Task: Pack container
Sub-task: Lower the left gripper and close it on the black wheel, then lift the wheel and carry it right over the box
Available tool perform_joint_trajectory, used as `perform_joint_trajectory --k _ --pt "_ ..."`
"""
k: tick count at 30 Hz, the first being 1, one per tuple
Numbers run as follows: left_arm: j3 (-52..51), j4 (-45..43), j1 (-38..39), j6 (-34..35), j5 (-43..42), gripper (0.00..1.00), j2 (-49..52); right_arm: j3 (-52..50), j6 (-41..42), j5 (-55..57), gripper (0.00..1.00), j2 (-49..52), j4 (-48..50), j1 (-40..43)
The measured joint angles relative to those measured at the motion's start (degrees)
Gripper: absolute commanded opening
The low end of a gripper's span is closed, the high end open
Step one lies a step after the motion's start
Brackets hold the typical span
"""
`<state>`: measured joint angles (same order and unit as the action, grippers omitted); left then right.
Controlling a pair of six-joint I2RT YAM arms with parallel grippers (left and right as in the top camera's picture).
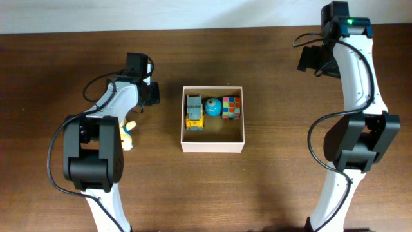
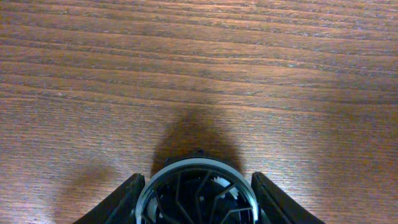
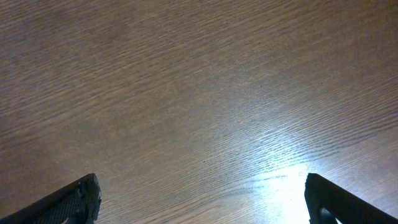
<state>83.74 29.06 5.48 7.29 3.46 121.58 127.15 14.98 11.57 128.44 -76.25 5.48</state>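
The container (image 1: 212, 146) is a square box with white walls and a tan inside, at the middle of the table. In it lie a grey and yellow toy truck (image 1: 194, 111), a blue ball (image 1: 212, 107) and a colour cube (image 1: 231, 107), in a row along the far wall. My left gripper (image 1: 150, 94) is left of the container. In the left wrist view its fingers (image 2: 196, 193) are shut on a round dark object with a silver rim (image 2: 196, 190), low over bare wood. My right gripper (image 1: 313, 59) is far right at the back, open and empty (image 3: 202, 199).
A small yellow and white toy (image 1: 129, 134) lies on the table beside the left arm's base. The two arm bases stand at the front left (image 1: 93, 158) and front right (image 1: 357, 142). The table is brown wood (image 1: 270, 193).
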Motion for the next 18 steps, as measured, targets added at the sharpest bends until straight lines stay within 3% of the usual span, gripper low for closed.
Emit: perform_joint_trajectory --k 8,18 --pt "3.8 7.2 0.0 0.0 0.0 0.49 0.0 0.0 0.0 0.0 0.99 0.0 0.0 0.0" --pt "18.1 20.7 0.0 0.0 0.0 0.48 0.0 0.0 0.0 0.0 0.99 0.0 0.0 0.0"
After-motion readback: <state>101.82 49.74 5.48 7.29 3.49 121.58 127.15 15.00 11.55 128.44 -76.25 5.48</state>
